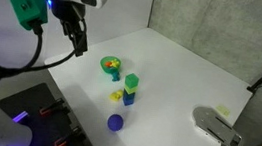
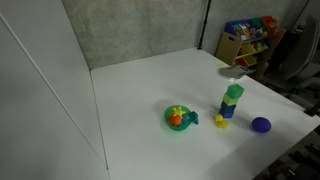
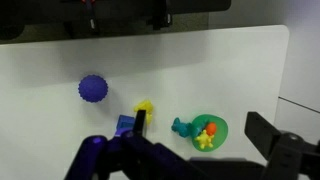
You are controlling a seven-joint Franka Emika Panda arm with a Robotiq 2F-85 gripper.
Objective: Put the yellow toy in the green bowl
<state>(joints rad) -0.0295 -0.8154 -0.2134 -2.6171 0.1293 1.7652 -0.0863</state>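
The pincer (image 1: 78, 43) hangs above the table (image 1: 192, 70), left of the bowl (image 1: 102, 68), its fingers spread wide with nothing between them. The toy (image 1: 117, 96) lies on the table right up against the blue cube (image 1: 128, 98), which carries a green cube (image 1: 131, 80). The ball (image 1: 116, 123) sits nearer. A finger coming down that close could topple the cubes or shove the toy aside. The bowl holds small pieces, so the toy might bounce out. No writing is legible.

The small, lumpy yellow toy (image 1: 117, 96) is seen lying on the white desk (image 1: 192, 70), near but apart from the shallow, round green bowl (image 1: 104, 70), which is set upright.
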